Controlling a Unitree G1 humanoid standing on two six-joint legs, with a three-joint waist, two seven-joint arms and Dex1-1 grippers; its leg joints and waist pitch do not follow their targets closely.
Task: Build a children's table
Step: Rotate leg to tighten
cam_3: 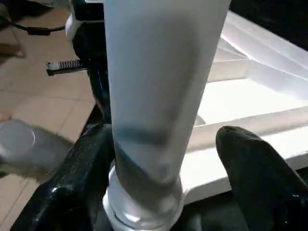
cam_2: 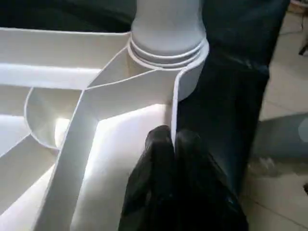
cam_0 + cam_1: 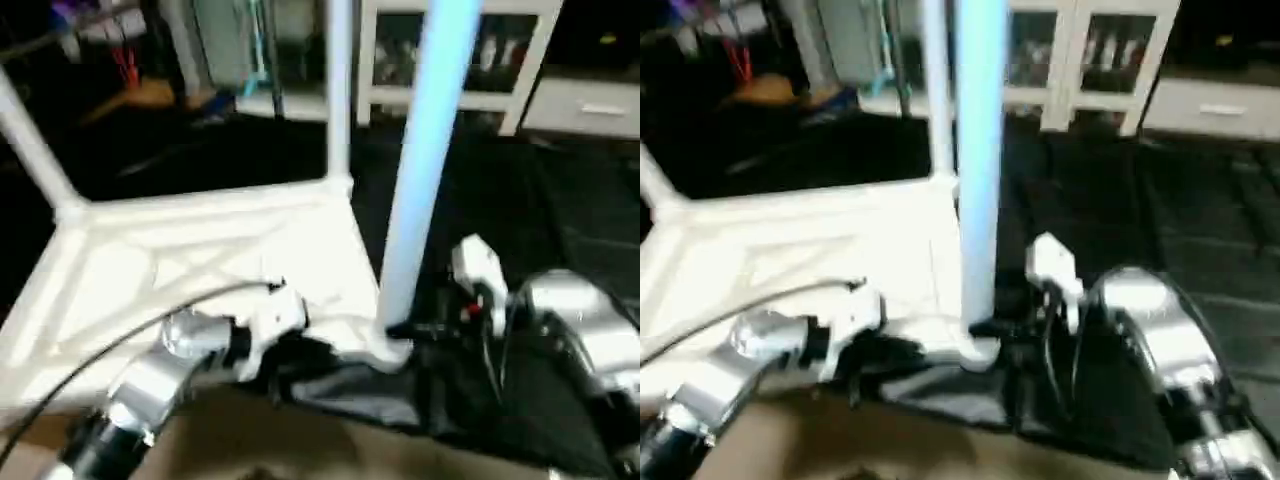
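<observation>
The children's table top (image 3: 180,270) lies upside down, white, with its ribs facing up. Three white legs stand in its corner sockets: a far left one (image 3: 30,140), a far right one (image 3: 340,90) and a near right one (image 3: 430,150). My left gripper (image 2: 173,139) is shut on the thin rim of the top, just beside the near right socket (image 2: 166,53). My right gripper (image 1: 163,144) stands open around the base of the near right leg (image 1: 159,86). One finger (image 1: 91,159) touches the leg; the other (image 1: 255,168) is clear of it.
A white glass-door cabinet (image 3: 450,60) and a drawer unit (image 3: 590,100) stand at the back. A black sheet (image 3: 560,200) covers the floor under and to the right of the table. Tan floor (image 3: 250,440) shows in front. A cable (image 3: 120,330) runs over my left forearm.
</observation>
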